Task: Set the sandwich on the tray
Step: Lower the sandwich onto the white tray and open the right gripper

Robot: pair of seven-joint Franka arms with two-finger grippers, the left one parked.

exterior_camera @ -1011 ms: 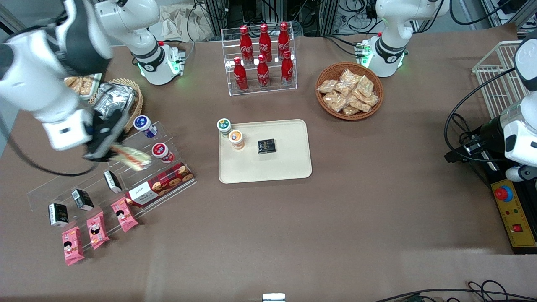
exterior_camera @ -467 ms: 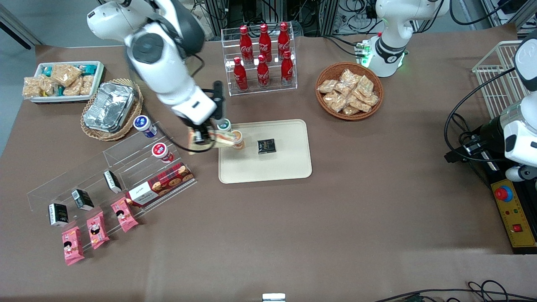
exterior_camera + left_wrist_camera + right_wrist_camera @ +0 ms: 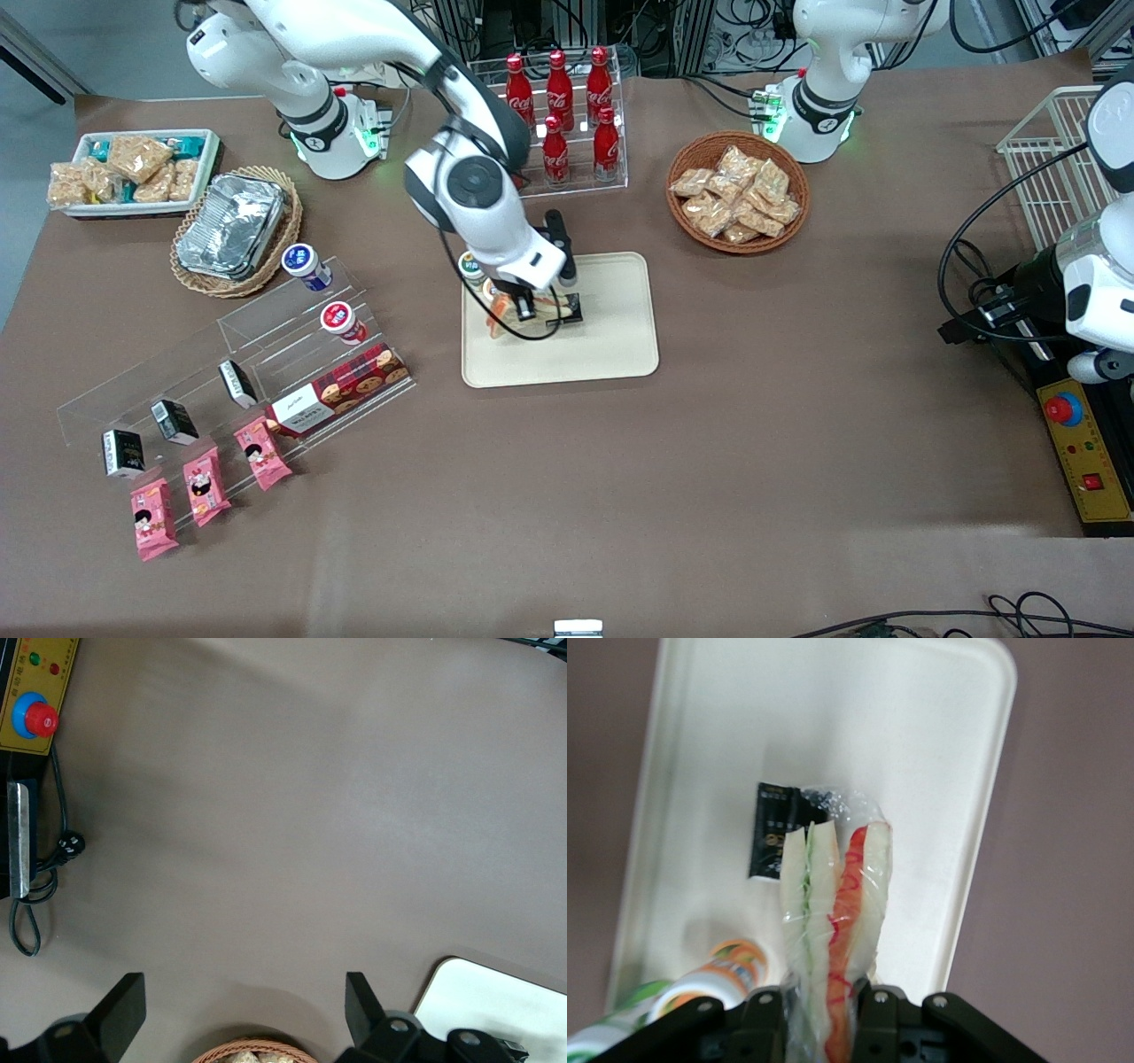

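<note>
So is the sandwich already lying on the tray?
Not yet. The gripper is shut on the sandwich, holding it above the tray, over a black packet.

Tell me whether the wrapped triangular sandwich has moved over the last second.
Yes. The clear-wrapped wedge sandwich, clamped in the right arm's gripper, travelled from above the clear acrylic shelf toward the parked arm's end; it now hangs over the cream-beige rectangular tray.

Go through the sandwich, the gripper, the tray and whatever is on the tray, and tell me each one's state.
sandwich: wrapped, held above the tray
gripper: over the tray, shut on the sandwich
tray: flat on the table, partly filled
black packet: lying flat on the tray
orange-lidded cup: upright on the tray
</note>
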